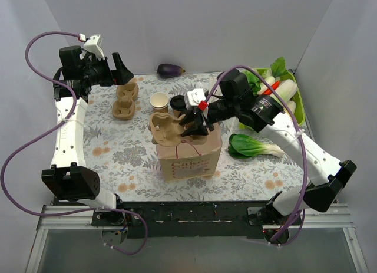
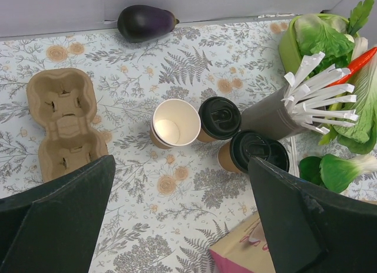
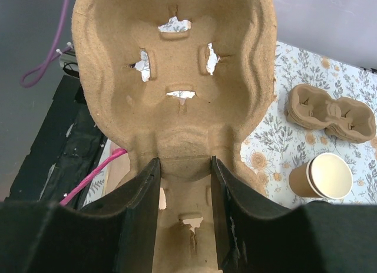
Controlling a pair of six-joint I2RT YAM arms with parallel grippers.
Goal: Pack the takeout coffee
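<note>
1. A kraft-brown paper coffee cup with a round black plastic lid [image 2: 219, 118] stands on the floral tablecloth [image 2: 177, 61]. It touches an open kraft paper cup with a white inside [image 2: 175, 122], and a second lidded kraft cup [image 2: 258, 152] stands just beside it.
2. A dark grey cup of white sticks [image 2: 274, 115] crowds the second lidded kraft cup. A green tray of vegetables [image 1: 299, 102] lies beyond.
3. The right gripper [image 3: 184, 167] is clenched on the middle ridge of a tan moulded-pulp cup carrier [image 3: 177, 78]. The carrier hangs tilted over the mouth of a kraft paper bag with pink print [image 1: 191, 161].
4. The left gripper [image 2: 179, 167] hangs released, its fingers wide apart, holding nothing.
5. A stack of pulp carriers [image 2: 65, 122] and a purple aubergine [image 2: 146, 22] lie well apart from the cups.
6. In the top view the right arm hides the second lidded kraft cup. The bag's inside cannot be seen, and the left wrist view catches only one corner of the bag.
</note>
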